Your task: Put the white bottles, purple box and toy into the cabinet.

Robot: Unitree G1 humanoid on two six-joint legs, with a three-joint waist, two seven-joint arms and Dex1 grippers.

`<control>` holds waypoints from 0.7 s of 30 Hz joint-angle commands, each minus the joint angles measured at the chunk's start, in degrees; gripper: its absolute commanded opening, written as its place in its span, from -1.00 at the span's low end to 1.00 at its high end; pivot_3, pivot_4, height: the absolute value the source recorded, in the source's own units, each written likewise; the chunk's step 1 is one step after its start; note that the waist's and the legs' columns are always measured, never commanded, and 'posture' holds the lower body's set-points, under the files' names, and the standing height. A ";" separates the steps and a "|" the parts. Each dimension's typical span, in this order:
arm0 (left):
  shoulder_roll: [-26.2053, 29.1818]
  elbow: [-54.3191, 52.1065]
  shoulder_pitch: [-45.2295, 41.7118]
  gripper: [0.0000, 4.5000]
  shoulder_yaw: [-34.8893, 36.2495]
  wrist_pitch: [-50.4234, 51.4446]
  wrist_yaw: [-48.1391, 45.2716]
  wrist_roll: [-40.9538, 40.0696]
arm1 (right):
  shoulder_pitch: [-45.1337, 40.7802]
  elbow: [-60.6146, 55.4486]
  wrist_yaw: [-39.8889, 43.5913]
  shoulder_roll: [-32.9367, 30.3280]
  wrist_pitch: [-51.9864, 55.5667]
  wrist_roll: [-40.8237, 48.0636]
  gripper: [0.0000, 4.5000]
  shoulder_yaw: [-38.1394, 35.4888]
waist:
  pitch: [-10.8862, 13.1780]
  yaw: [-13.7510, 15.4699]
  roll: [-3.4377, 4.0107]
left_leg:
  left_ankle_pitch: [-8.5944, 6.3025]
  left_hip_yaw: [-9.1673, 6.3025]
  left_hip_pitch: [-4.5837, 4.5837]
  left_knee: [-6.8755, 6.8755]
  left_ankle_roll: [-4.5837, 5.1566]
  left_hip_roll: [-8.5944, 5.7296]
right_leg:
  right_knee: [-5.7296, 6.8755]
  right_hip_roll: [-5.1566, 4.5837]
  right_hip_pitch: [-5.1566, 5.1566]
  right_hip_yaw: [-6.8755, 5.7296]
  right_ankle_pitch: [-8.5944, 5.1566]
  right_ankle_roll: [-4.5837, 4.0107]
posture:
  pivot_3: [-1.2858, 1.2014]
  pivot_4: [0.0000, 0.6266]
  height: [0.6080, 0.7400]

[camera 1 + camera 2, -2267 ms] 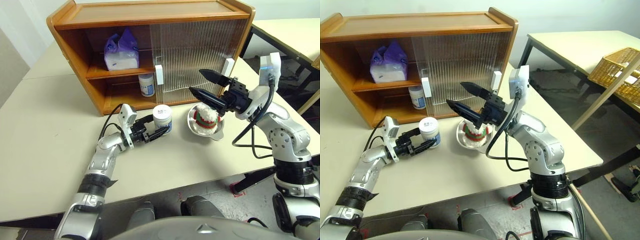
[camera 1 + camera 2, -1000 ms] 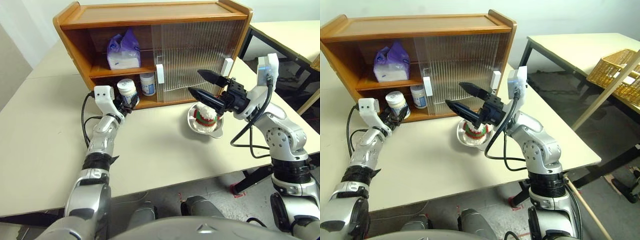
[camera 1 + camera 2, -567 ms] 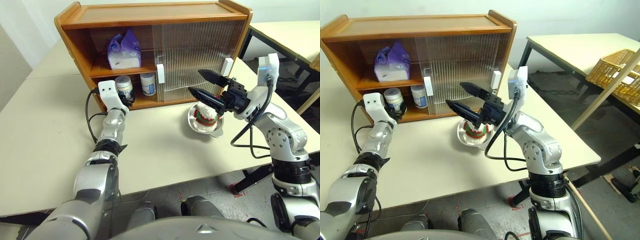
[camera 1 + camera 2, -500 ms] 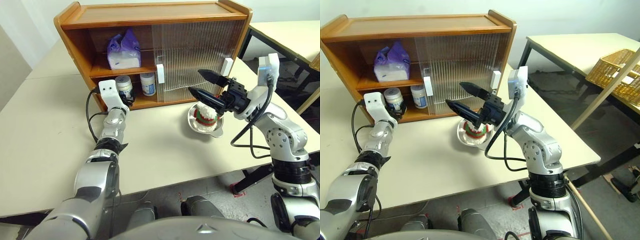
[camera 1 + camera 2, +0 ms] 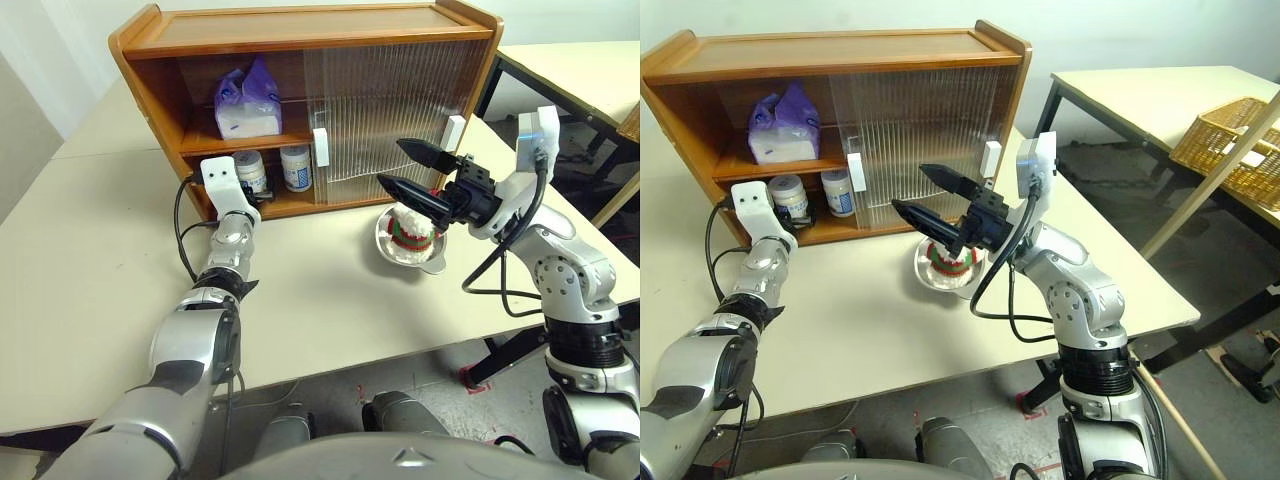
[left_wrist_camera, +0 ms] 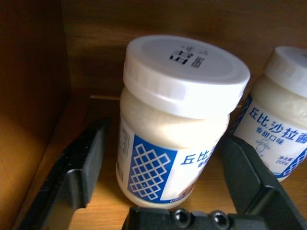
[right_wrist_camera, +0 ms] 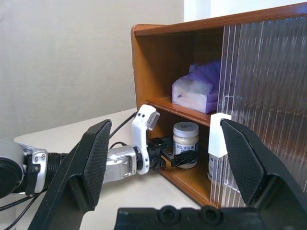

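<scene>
On the cabinet's [image 5: 300, 30] lower shelf a white bottle [image 6: 177, 120] stands upright between the parted fingers of the left gripper [image 6: 165, 165], gaps visible on both sides, the second white bottle [image 6: 276, 112] just beside it, while the right gripper [image 5: 410, 170] hangs wide open over the toy [image 5: 410, 232] in its steel bowl [image 5: 432, 262].

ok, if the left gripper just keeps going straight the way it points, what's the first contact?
The white bottle between the open left gripper fingers; the cabinet back panel lies behind it.
</scene>
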 commanded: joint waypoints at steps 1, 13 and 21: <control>-0.44 -1.14 1.14 0.99 0.41 -1.55 -0.10 0.18 | -0.12 -0.80 -0.28 0.03 0.21 -0.22 1.00 0.19 | 0.00 0.00 0.00 | 0.00 0.02 0.00 0.00 0.00 0.00 | 0.00 -0.01 0.00 0.00 0.00 0.01 | -0.12 -0.92 1.00; -3.13 -19.10 11.60 0.99 -0.64 -0.04 -0.20 -0.14 | -0.61 0.12 0.09 0.47 0.06 -0.20 1.00 0.59 | 0.03 -0.02 -0.05 | 0.00 0.12 0.00 0.01 0.00 -0.05 | -0.04 -0.01 0.00 -0.01 0.00 0.07 | -0.11 -0.90 1.00; -4.61 -41.51 20.69 0.99 -6.21 9.07 -9.68 -1.59 | -0.79 0.59 0.48 0.66 -0.14 -0.43 1.00 0.61 | 0.05 0.15 -0.07 | -0.01 0.72 -0.02 0.01 -0.02 -0.07 | -0.07 -0.03 -0.01 -0.03 -0.03 0.01 | -0.10 -0.90 1.00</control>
